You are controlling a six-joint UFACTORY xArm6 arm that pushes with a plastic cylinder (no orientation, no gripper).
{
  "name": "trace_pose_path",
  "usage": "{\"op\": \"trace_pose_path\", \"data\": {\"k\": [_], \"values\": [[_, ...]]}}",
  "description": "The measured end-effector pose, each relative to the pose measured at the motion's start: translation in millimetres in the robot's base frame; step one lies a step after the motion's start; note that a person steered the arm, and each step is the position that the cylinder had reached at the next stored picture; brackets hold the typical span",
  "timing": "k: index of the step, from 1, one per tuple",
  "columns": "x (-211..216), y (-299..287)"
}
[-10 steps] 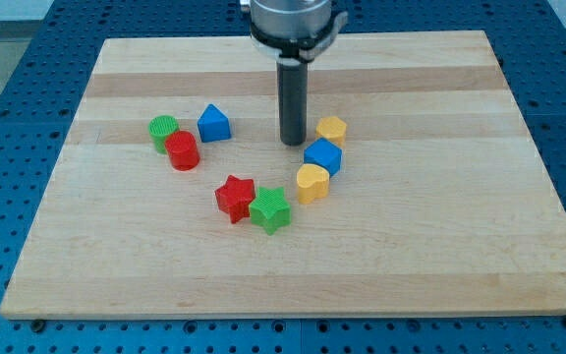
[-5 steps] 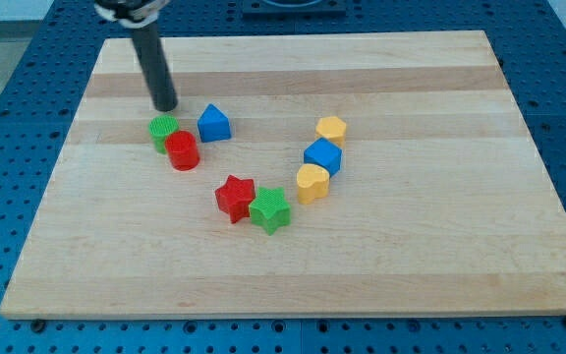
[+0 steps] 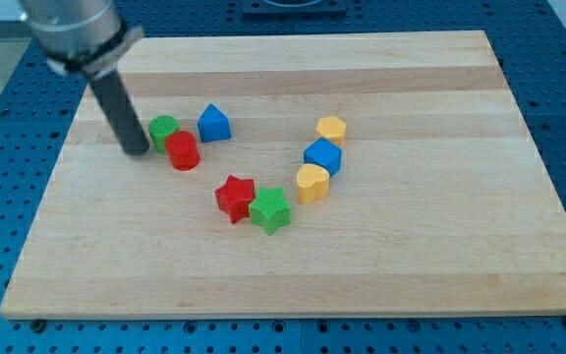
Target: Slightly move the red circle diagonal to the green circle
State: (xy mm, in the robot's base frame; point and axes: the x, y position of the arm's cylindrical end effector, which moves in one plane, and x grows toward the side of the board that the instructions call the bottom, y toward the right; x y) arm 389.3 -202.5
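Now, from the one camera view, my tip point(image 3: 137, 150) rests on the wooden board point(image 3: 411, 265) at the view's left, just beside the green circle point(image 3: 163, 130), on that block's left and slightly lower side; whether the two touch cannot be told. No claw shows at all, since the arm ends in a plain dark rod point(image 3: 116, 103), so there is nothing to call open or closed.

The red circle point(image 3: 182, 150) stands against the green circle, toward the view's lower right of it, the two touching or nearly so. It lies to the right of my tip, with the green circle's lower edge close between them. A blue block with a peaked top point(image 3: 213, 123) sits just right of the green circle, apart from it.

Nearer the middle, a red star point(image 3: 234, 198) and a green star point(image 3: 270, 209) stand side by side, touching. To their right a yellow heart-like block point(image 3: 311, 183), a blue cube-like block point(image 3: 323, 156) and another yellow block point(image 3: 331, 129) run in a close line up toward the view's top right.
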Motion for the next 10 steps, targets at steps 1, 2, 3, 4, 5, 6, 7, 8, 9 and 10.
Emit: {"op": "trace_pose_path", "data": {"k": [1, 2, 3, 4, 5, 6, 7, 8, 9, 10], "values": [[-30.5, 0.0], [-17.0, 0.0], [12.9, 20.9], [34.0, 34.2], [44.6, 38.5], [57.7, 50.5], [64.7, 59.8], [64.7, 57.9], [64.7, 33.7], [57.6, 10.4]]}}
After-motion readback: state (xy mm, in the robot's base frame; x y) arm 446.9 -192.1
